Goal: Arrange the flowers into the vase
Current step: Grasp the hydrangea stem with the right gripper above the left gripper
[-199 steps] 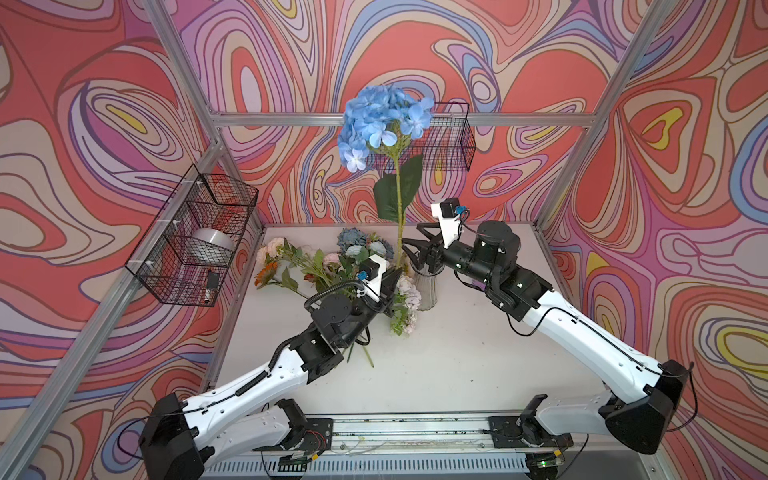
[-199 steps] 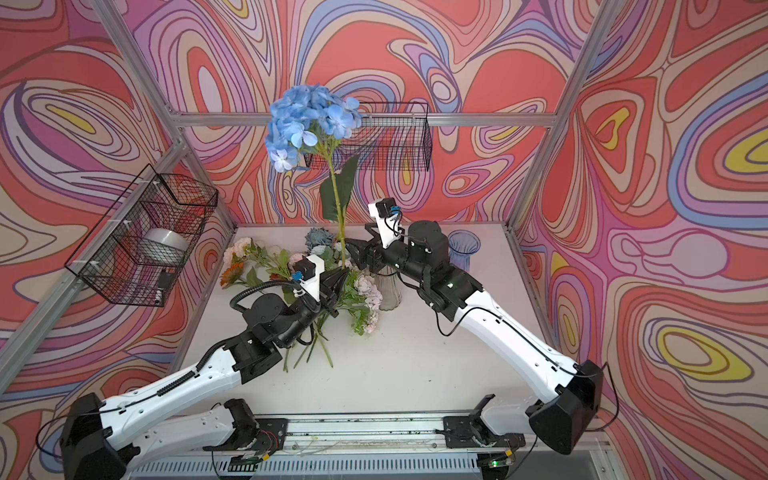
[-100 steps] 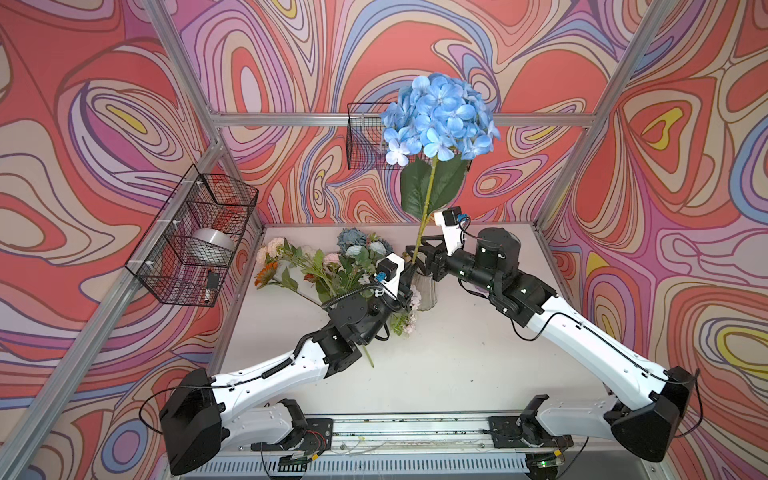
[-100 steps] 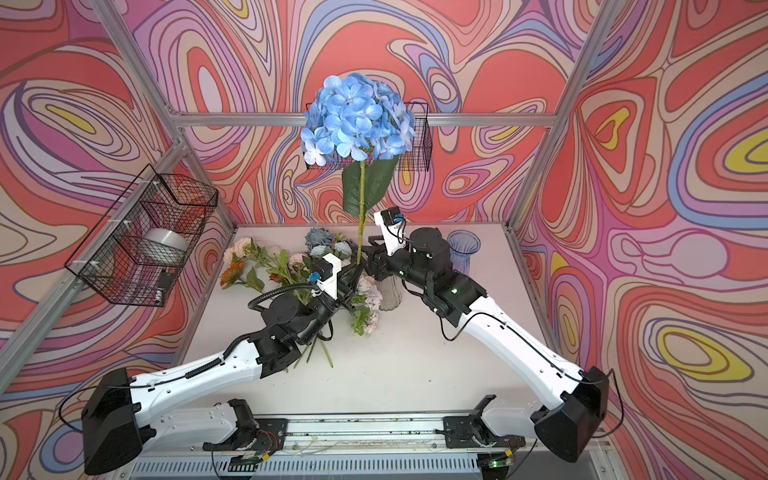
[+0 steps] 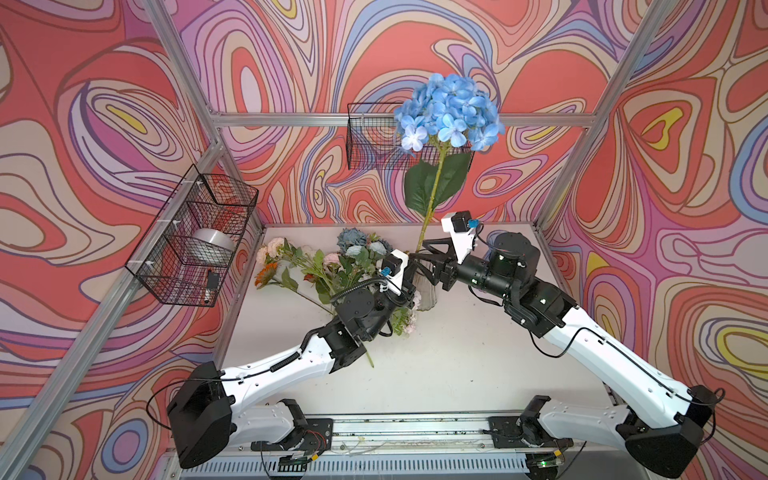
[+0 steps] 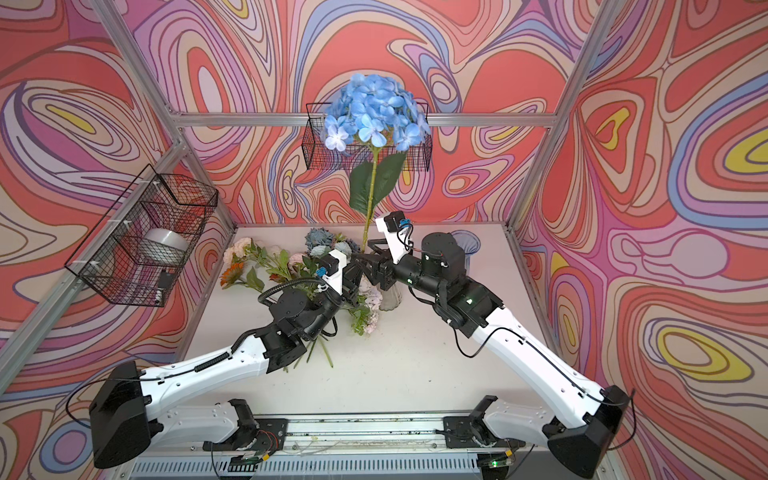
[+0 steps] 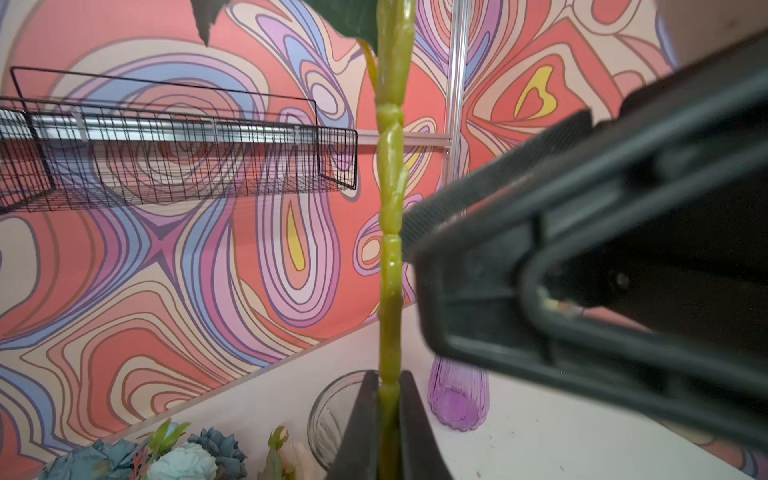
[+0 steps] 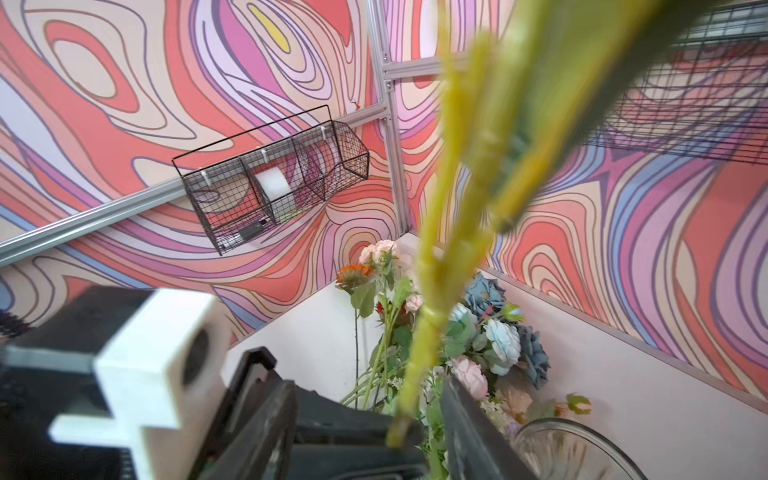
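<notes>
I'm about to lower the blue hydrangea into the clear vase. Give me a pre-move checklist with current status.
1. Grip of the left pincer on the hydrangea stem: ok, shut on it.
2. State of the right pincer: ok, open, with a finger on either side of the stem.
3. Stem end above the clear vase: cannot tell, the pincers hide it in both top views.
4. Vase upright: ok.
5. Vase mouth free: ok as far as shown; the right wrist view frames only part of the rim.
6. Room around the vase: not ok, loose flowers lie right beside it.
</notes>
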